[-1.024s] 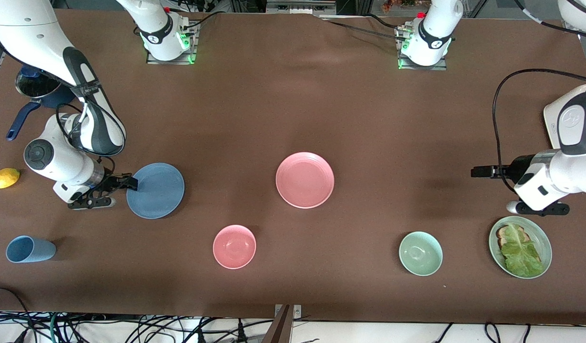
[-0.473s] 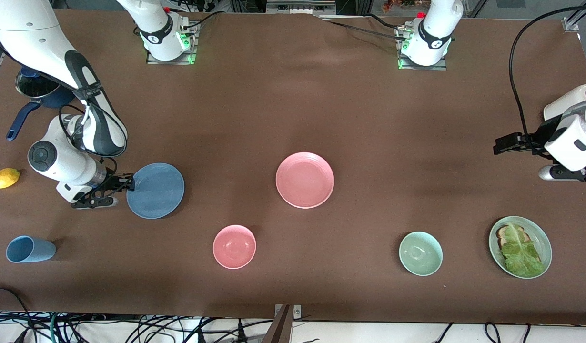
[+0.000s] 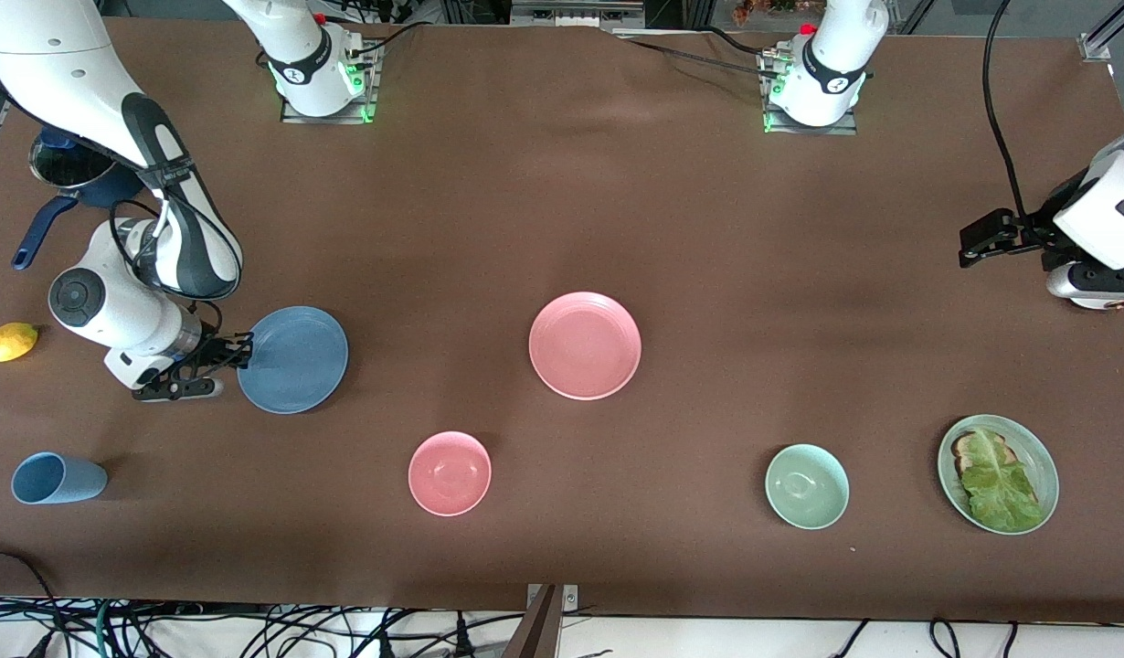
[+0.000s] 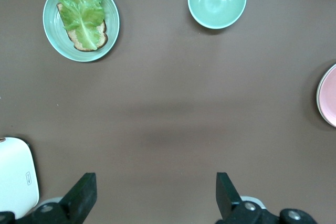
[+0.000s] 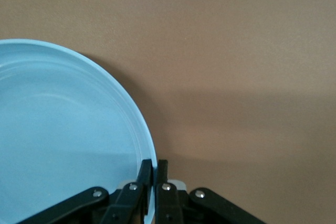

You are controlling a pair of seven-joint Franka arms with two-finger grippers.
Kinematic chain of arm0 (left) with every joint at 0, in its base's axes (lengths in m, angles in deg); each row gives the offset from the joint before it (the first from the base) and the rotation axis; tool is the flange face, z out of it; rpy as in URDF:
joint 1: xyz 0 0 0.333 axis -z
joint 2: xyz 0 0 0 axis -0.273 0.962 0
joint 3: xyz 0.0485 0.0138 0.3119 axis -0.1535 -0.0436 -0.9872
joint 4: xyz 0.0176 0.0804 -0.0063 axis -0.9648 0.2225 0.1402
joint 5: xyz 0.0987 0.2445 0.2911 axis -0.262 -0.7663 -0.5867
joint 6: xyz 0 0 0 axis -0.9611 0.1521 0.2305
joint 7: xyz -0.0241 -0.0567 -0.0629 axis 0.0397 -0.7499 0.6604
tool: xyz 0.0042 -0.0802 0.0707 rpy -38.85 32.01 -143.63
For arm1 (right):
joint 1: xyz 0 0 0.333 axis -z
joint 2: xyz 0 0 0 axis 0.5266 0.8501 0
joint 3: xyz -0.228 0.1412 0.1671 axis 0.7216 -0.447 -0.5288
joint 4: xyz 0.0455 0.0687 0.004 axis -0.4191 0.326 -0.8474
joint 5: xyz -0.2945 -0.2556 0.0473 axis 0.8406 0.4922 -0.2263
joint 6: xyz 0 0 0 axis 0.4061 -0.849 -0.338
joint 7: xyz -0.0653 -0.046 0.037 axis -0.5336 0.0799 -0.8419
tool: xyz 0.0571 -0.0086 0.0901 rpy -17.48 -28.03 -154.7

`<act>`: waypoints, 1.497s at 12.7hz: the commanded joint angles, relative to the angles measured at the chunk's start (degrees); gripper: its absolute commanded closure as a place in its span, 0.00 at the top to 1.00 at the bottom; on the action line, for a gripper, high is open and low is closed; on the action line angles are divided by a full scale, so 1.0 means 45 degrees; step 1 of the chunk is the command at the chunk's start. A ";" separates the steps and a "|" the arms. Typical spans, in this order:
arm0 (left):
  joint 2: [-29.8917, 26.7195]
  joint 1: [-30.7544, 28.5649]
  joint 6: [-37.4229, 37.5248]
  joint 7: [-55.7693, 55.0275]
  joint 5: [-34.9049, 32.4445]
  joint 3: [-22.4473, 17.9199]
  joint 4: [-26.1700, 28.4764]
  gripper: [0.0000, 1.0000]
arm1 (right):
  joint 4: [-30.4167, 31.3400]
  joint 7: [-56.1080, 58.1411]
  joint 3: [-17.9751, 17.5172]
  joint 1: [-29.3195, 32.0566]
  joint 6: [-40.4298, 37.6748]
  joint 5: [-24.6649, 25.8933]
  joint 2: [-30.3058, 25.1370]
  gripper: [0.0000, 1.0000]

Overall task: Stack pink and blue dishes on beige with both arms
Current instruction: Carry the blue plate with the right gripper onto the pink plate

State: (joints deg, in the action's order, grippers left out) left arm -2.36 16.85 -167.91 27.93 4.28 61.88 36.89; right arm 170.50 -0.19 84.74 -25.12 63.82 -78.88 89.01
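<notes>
The dusty blue plate is toward the right arm's end of the table. My right gripper is shut on its rim. In the right wrist view the fingers pinch the edge of the blue plate. The salmon pink plate lies flat at the table's middle, and its edge shows in the left wrist view. My left gripper hangs open over bare cloth near the left arm's end of the table, its fingers wide apart with nothing between them. The beige plate is out of view.
A pink bowl, a pale green bowl, a green plate with lettuce and a blue cup sit near the front camera's edge. A lemon and a dark blue pot are beside the right arm.
The left arm has pulled back from beside the lettuce plate toward the bases and the table's end. The right gripper and blue plate shifted slightly toward the right arm's end.
</notes>
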 commanded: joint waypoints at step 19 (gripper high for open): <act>-0.0344 0.0029 -0.0266 0.0431 0.0215 -0.0362 0.0820 1.00 | -0.4959 -1.0897 -0.3321 -0.4717 -0.6162 0.0090 -0.0195 0.00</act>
State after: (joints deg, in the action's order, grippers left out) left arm -3.13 16.83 -168.01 28.63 4.41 60.64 39.82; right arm 148.73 -43.41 69.37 -43.51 36.35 -78.91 87.40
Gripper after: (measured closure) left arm 0.000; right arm 0.952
